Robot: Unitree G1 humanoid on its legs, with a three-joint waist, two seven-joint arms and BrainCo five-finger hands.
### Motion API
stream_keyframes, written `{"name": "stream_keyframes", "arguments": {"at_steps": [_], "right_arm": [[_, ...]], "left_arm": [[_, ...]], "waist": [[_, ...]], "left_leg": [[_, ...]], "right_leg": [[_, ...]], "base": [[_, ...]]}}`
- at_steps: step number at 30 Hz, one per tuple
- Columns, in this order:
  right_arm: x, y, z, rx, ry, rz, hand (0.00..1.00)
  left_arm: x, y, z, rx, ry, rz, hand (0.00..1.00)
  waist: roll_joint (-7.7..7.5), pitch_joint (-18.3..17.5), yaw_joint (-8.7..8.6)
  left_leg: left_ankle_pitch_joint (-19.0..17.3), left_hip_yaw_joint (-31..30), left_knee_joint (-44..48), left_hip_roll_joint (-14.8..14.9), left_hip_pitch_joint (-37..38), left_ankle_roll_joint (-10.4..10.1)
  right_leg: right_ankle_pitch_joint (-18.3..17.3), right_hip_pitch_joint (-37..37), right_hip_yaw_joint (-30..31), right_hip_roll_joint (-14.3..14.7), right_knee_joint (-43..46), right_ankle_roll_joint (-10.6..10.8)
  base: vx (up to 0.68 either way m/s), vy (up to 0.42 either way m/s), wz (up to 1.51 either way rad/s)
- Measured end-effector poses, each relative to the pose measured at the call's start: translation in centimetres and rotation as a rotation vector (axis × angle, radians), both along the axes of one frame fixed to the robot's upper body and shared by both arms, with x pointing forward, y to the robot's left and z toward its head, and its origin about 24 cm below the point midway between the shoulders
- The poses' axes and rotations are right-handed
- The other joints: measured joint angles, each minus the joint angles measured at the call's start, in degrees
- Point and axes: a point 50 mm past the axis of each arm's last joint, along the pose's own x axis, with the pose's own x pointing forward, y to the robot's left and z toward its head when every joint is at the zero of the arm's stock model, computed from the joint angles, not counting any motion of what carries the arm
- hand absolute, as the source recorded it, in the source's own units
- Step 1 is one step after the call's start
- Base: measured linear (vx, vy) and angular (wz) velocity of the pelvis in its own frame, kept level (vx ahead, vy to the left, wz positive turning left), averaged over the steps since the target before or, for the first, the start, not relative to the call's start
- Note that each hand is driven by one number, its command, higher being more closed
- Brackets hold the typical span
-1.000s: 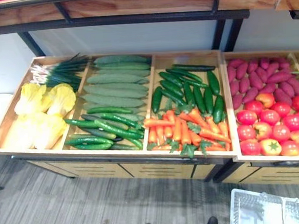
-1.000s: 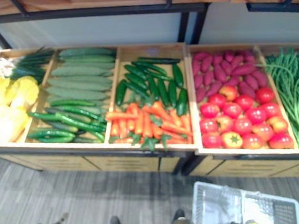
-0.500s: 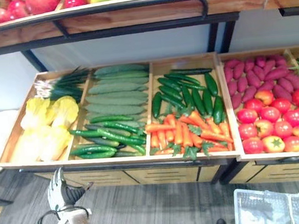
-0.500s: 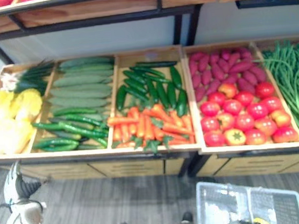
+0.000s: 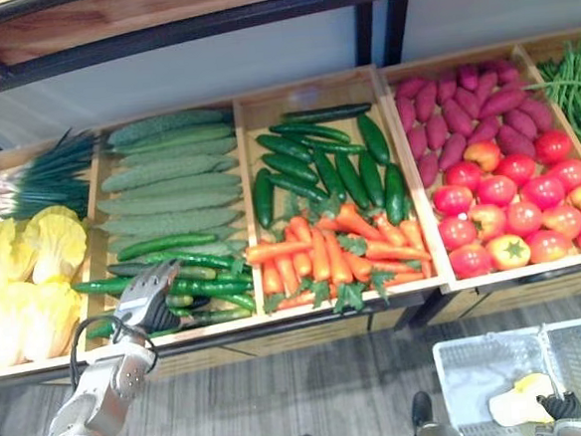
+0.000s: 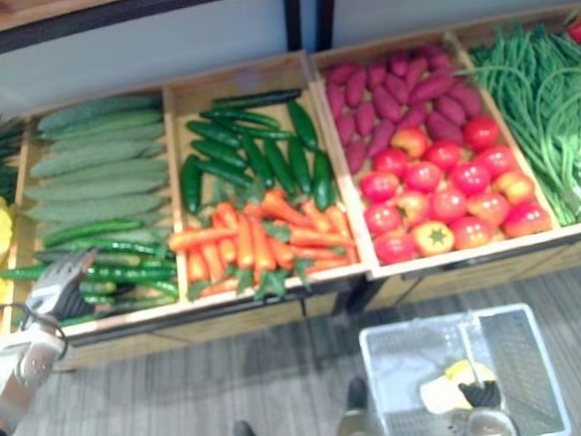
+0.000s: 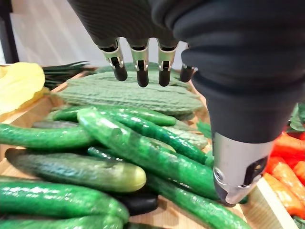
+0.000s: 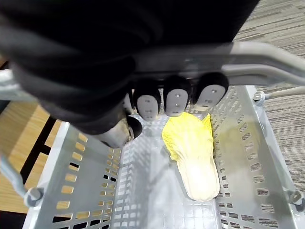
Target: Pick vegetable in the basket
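My left hand (image 5: 147, 298) hovers over the pile of slim green cucumbers (image 5: 200, 282) at the front of the stand's second crate. In the left wrist view its fingers (image 7: 143, 71) hang straight just above the cucumbers (image 7: 143, 148), touching none, so the hand is open. My right hand (image 8: 176, 100) is curled round the grey handle (image 8: 267, 59) of a white plastic basket (image 5: 451, 366) held low in front of the stand. One yellow cabbage (image 8: 193, 152) lies inside the basket.
The wooden stand holds crates of yellow cabbages (image 5: 26, 286), spring onions (image 5: 39, 181), bumpy gourds (image 5: 168, 177), dark cucumbers (image 5: 316, 161), carrots (image 5: 333, 255), sweet potatoes (image 5: 453, 117), tomatoes (image 5: 509, 203) and green beans (image 5: 576, 88). A black-railed shelf (image 5: 207, 24) overhangs the back.
The camera has shifted right and down. My left hand has risen from below the stand's front edge to above the slim cucumbers. The basket stays in my right hand.
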Motion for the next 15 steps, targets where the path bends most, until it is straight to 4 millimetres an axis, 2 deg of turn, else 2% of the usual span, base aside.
{"name": "stream_keyframes", "arguments": {"at_steps": [8,15], "right_arm": [[-0.8,-0.4,0.1,-0.011,0.018,-0.004,1.0],[-0.1,-0.7,0.8,-0.037,-0.019,0.017,1.0]], "left_arm": [[1.4,-2.4,2.1,0.051,-0.021,-0.163,0.0],[2.4,-4.5,2.2,0.063,0.004,-0.274,0.0]], "waist": [[1.04,0.57,0.01],[1.38,0.75,0.39]], "left_leg": [[-0.79,0.34,1.03,0.33,-0.01,-0.18],[-1.0,1.23,1.48,0.43,-1.39,-0.17]], "right_leg": [[0.01,0.03,0.38,0.06,0.19,0.0],[0.64,-1.77,1.56,0.17,0.31,-0.04]], "base": [[0.01,-0.013,-0.03],[-0.02,-0.017,-0.05]]}}
